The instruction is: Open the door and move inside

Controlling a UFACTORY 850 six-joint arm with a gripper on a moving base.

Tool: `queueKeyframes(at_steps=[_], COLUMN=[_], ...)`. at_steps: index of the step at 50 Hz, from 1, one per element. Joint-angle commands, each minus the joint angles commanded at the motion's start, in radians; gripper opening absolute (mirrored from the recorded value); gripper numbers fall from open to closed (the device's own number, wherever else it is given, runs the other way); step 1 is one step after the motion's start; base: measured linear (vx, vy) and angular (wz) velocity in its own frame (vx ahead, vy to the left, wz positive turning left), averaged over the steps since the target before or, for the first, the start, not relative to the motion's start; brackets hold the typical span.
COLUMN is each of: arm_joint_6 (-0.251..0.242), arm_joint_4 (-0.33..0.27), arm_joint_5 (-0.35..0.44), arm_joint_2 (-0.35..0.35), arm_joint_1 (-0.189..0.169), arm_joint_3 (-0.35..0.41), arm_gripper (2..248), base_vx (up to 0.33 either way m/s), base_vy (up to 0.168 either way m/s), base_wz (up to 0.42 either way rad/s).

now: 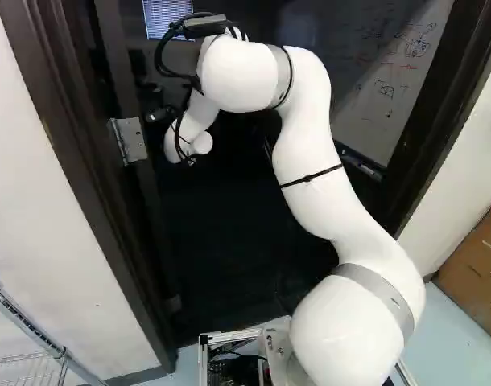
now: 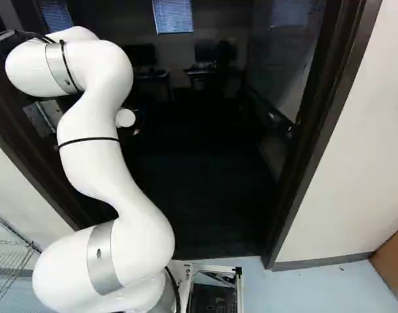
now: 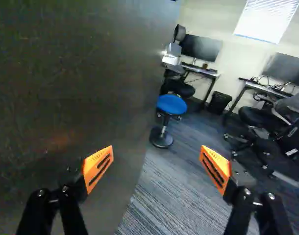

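Door point(image 3: 76, 88) is swung open. Gripper point(image 3: 157, 151) is held near door, fingers spread apart. Blue stool point(image 3: 171, 104) is seen past door edge.

In the wrist view, the door point(image 3: 66, 98) runs out of your sight, and you can't tell what the blurred silvery piece point(image 3: 172, 55) at its free edge is. Behind that edge you lose one end of the nearer desk point(image 3: 201, 72) and part of the black chair point(image 3: 181, 89). The farther desk's point(image 3: 252, 85) outer corner is cut off, along with the monitor point(image 3: 286, 67) above its rear edge. In the left base view, your arm point(image 1: 314, 181) covers part of the doorway point(image 1: 221, 233), and the whiteboard's point(image 1: 390, 96) marks are too small to read. The picture edges clip your cardboard box point(image 1: 479, 265) and wire shelf point(image 1: 38, 334).
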Motion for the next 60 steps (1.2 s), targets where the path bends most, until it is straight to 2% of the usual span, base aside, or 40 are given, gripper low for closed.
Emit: queueKeyframes(at_steps=[19, 60], arm_joint_6=[0.0, 0.0], arm_joint_4=[-0.026, -0.026], arm_joint_5=[-0.006, -0.006], arm_joint_2=[0.009, 0.144], arm_joint_1=[-0.006, -0.082], arm_joint_3=[0.012, 0.196], arm_gripper=[247, 247], base_vx=[0.0, 0.0], base_vy=[0.0, 0.0], base_wz=[0.0, 0.0])
